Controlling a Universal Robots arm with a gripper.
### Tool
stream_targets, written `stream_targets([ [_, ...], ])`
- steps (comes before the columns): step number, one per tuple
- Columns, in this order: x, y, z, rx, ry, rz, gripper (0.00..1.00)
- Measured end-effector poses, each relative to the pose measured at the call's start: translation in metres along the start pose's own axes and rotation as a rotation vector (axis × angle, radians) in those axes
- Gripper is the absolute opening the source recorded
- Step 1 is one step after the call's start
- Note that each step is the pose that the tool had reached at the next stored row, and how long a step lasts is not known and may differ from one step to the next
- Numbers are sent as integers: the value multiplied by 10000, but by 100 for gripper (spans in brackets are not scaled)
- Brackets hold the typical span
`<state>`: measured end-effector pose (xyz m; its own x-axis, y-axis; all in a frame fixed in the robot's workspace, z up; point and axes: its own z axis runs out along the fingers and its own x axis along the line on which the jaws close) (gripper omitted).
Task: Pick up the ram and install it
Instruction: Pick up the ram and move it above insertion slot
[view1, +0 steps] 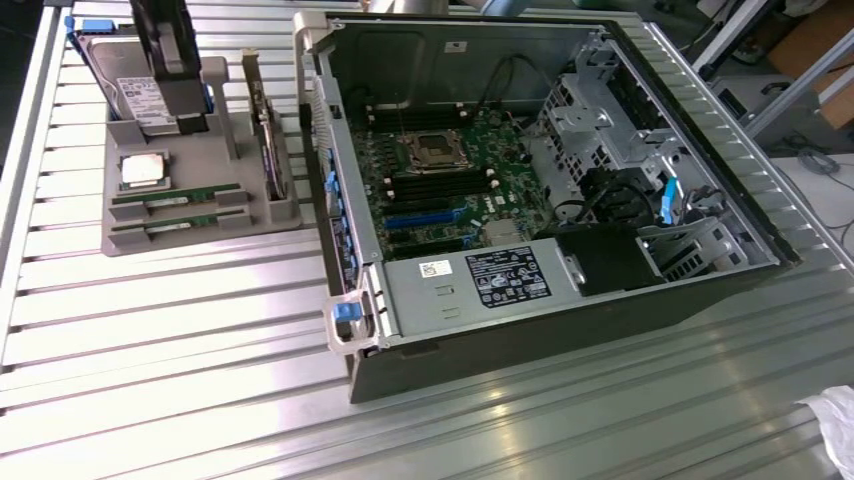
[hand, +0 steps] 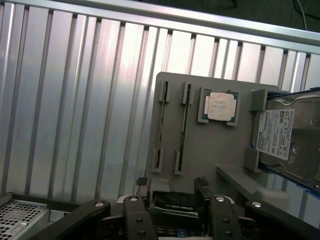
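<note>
Two green ram sticks (view1: 179, 199) (view1: 179, 225) lie edge-up in slots of a grey holder tray (view1: 134, 243) at the exterior view's left. In the wrist view the same sticks (hand: 160, 126) (hand: 185, 120) run side by side on the tray (hand: 210, 160). My gripper (hand: 171, 186) hovers open over the tray's edge, a short way from the near ends of the sticks, with nothing between its black fingers (hand: 142, 186). In the exterior view the dark gripper (view1: 167, 55) hangs above the tray's far end. The open computer case (view1: 534, 190) shows its motherboard (view1: 441, 190).
On the tray also sit a square silver CPU (view1: 143, 170) (hand: 221, 106), a hard drive (view1: 134, 95) (hand: 287, 137) with blue rails, and an upright card (view1: 274, 150). The card's top (hand: 175, 209) lies just under my fingers. Everything rests on a ribbed aluminium table (view1: 174, 330).
</note>
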<state>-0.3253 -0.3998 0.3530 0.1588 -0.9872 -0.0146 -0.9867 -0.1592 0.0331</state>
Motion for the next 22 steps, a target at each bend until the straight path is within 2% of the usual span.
stream_targets([
  [10, 27, 6, 71, 0, 2, -83, 48],
  [11, 32, 10, 81, -2, 13, -82, 48],
  [13, 39, 18, 111, -12, 77, -70, 48],
  [14, 40, 22, 136, -21, 127, 9, 48],
  [15, 40, 23, 153, -24, 144, 101, 48],
  [22, 40, 26, 212, -22, 142, 440, 48],
])
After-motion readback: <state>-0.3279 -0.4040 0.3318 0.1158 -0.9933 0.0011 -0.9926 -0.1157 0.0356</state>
